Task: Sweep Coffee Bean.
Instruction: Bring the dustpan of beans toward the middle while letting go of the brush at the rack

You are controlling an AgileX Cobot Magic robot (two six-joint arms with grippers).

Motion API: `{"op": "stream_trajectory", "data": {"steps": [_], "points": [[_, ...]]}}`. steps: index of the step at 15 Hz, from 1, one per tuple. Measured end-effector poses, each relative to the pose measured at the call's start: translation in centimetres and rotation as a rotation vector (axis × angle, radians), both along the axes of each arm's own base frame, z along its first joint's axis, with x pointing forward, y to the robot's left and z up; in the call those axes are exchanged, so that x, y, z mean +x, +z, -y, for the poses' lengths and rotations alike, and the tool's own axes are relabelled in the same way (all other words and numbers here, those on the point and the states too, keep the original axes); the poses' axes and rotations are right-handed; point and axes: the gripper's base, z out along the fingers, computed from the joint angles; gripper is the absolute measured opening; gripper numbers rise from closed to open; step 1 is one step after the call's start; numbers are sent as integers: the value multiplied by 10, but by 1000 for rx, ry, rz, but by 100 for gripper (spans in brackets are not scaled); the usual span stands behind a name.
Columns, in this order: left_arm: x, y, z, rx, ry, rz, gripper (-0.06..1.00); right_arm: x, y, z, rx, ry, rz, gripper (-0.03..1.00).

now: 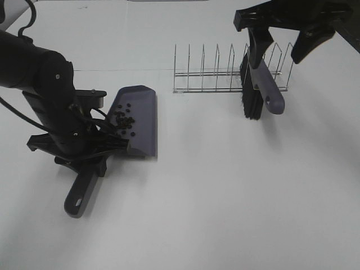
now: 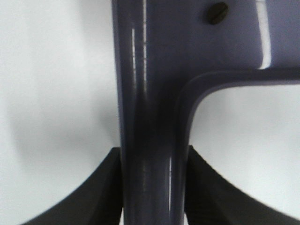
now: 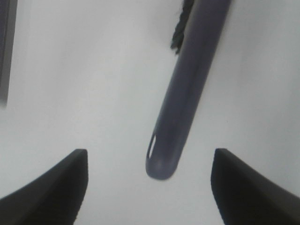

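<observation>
The grey-purple dustpan lies on the white table at the left, with the coffee beans in a loose cluster inside it. My left gripper is shut on the dustpan's handle. In the left wrist view the handle runs between my fingers, and one bean shows on the pan. The brush leans against the wire rack. My right gripper is open above it. In the right wrist view the brush handle lies between and beyond the open fingers.
The wire rack stands at the back, middle to right. A dark grey-purple edge shows at the side of the right wrist view. White table spreads across the front and right.
</observation>
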Motion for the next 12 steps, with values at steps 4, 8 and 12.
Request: {"op": "stream_trajectory", "data": {"steps": [4, 8, 12], "points": [[-2, -1, 13, -21, -14, 15, 35, -51, 7, 17, 14, -9, 26, 65], [1, -19, 15, -8, -3, -14, 35, -114, 7, 37, 57, -26, 66, 65], [4, -17, 17, -10, 1, -21, 37, -149, 4, 49, 64, -26, 77, 65]]}}
